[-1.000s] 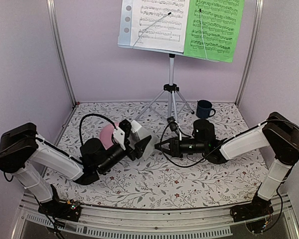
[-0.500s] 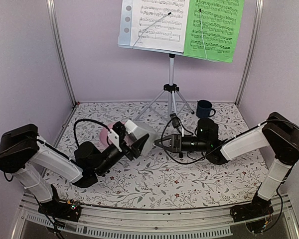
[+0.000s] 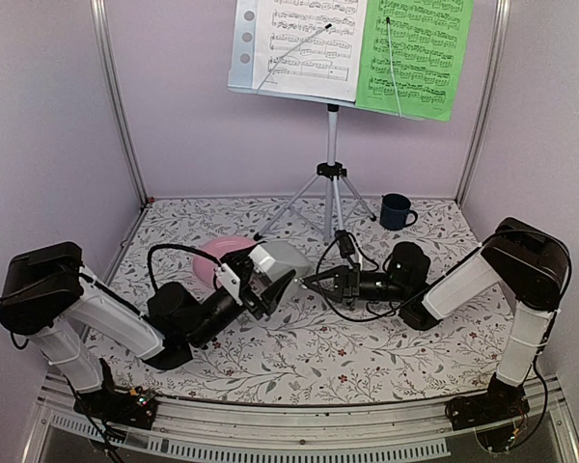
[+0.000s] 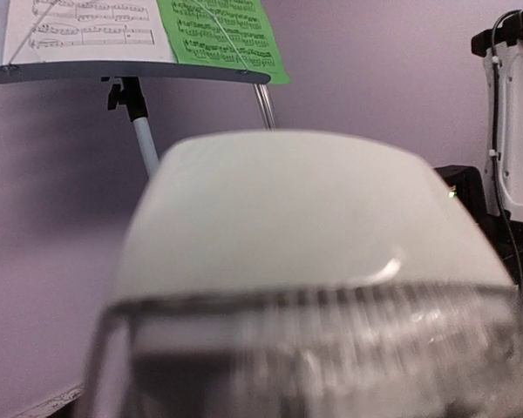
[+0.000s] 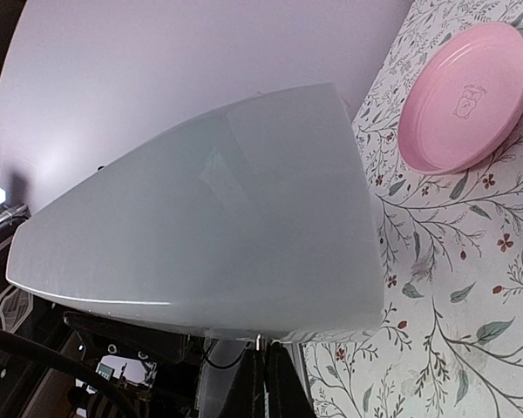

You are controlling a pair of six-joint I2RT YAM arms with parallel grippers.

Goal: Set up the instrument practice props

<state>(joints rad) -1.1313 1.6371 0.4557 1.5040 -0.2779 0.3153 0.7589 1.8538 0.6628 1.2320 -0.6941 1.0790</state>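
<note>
Here the left gripper (image 3: 267,285) is clamped on the metronome (image 3: 278,258), holding the white pyramid tilted near the middle of the counter (image 3: 299,352), a little toward the left edge. The left wrist view is about half filled by the pale body, blurred at the bottom, so the fingers cannot be made out there. Whether the metronome touches the floral surface or hangs just above it I cannot tell. The plate (image 3: 215,257) lies flat just beside it, on the left-edge side. From above, the metronome hides part of the plate's rim.

The right gripper (image 3: 310,283) points at the metronome from the right-edge side, jaws closed and holding nothing. Its tips are just beside the pyramid's side, and contact cannot be told. The right wrist view shows a broad smooth face of the metronome close up, with the plate beyond it.

The stand (image 3: 331,183) is upright at the middle of the far edge, its tripod legs spread on the counter. On its desk the white sheet (image 3: 304,39) sits on the left and the green sheet (image 3: 415,53) on the right, side by side, each crossed by a thin wire holder. The mug (image 3: 396,210) stands near the far edge, just right of the tripod, well apart from both grippers
</note>
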